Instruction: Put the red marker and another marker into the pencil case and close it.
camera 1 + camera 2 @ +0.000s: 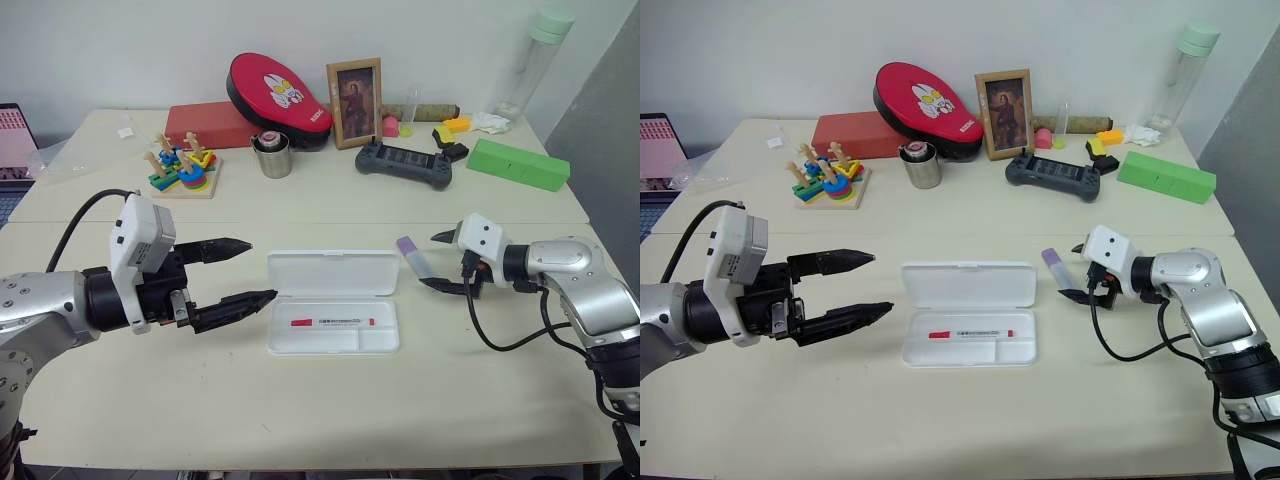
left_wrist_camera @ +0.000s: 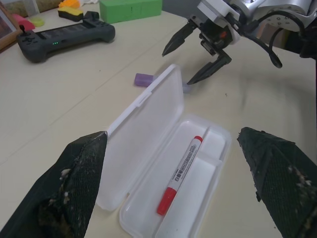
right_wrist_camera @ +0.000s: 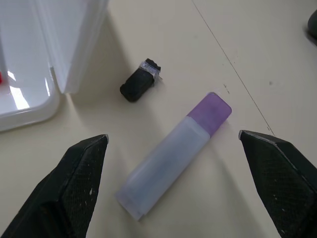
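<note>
Red marker point(image 1: 333, 322) in pencil case point(image 1: 333, 327). Right gripper point(image 1: 441, 261) wide over lilac marker point(image 3: 173, 154); must close. Left gripper point(image 1: 243, 272) wide, empty.

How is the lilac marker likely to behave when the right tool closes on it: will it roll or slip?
The lilac marker looks flattish rather than round, so it probably won't roll far. Its smooth translucent plastic may slip between the fingers. It looks stiff, short and likely light, lying flat on the table, so it could skid if nudged.
</note>
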Robot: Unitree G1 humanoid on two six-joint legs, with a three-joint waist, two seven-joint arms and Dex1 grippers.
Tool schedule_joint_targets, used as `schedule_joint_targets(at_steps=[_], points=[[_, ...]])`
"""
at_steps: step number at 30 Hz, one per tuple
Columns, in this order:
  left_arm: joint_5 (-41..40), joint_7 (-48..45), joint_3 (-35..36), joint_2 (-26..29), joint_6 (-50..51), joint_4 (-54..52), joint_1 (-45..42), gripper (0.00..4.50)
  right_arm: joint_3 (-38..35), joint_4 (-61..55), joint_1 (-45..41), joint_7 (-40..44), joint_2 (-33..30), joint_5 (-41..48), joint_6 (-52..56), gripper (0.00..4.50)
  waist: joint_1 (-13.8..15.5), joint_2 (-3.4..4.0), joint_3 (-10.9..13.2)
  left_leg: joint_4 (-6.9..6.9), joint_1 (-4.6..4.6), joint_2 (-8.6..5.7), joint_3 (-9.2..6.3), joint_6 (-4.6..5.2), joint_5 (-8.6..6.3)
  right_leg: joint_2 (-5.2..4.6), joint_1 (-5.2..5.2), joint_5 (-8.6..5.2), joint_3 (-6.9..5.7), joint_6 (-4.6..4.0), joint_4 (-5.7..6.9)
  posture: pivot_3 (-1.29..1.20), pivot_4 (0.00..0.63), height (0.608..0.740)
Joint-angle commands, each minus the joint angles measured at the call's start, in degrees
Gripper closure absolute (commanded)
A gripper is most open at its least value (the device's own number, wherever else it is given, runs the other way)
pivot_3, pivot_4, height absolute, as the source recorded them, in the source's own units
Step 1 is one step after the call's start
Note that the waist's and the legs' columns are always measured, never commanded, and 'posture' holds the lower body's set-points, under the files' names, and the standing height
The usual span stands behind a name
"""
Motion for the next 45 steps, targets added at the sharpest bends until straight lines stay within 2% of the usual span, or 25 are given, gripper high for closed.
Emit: schedule_joint_targets(at_steps=[1,13,26,35,41,45], points=[[0.1,0.37,1.81,0.7,-1.78,-2.07,0.77,0.0,-1.0,-1.14,-1.27,-0.83,0.23,0.13,2.95,0.05,0.03,0.0,0.0,0.0,0.0,0.0,0.0,0.0,0.0,0.0,0.01,0.0,0.0,0.0,0.0,0.0,0.15,0.74],[0.04,1.33,1.09,0.74,-2.86,-2.08,1.3,0.0,-1.15,-2.7,-2.82,-5.25,3.89,1.53,16.08,0.05,0.03,0.0,0.0,-0.01,0.0,0.0,0.01,0.0,0.0,0.0,-0.01,0.0,0.01,-0.01,0.0,0.0,0.15,0.74],[-0.1,2.02,0.88,0.61,-2.8,-2.69,1.66,0.0,2.21,-5.15,-3.55,-9.57,6.74,-0.34,22.73,0.05,0.01,0.0,0.0,-0.02,0.0,0.0,0.01,0.0,0.0,0.0,-0.03,0.0,0.01,-0.01,0.0,0.0,0.15,0.74],[-0.63,2.91,0.41,0.57,-2.7,-2.74,1.19,0.0,1.41,-1.71,-5.99,-14.49,9.82,-0.27,32.52,0.05,-0.05,0.0,0.0,-0.02,0.0,0.0,0.0,0.0,0.0,0.0,-0.03,0.0,0.01,-0.01,0.0,0.0,0.15,0.74],[-0.86,3.53,-0.04,0.61,-2.57,-2.93,0.81,0.0,0.95,-1.28,-6.74,-15.17,10.33,0.71,35.44,0.05,-0.17,0.0,0.0,-0.03,0.0,0.0,0.01,0.0,0.0,0.0,-0.04,0.0,0.01,-0.01,-0.01,0.0,0.15,0.74],[-1.03,4.0,-0.41,0.68,-2.58,-2.98,0.44,0.0,0.26,-1.05,-7.1,-15.61,10.42,1.93,36.82,0.84,-0.25,0.0,0.0,-0.03,0.0,0.0,0.01,0.0,0.0,0.0,-0.03,0.0,0.01,-0.01,0.0,0.0,0.15,0.74]])
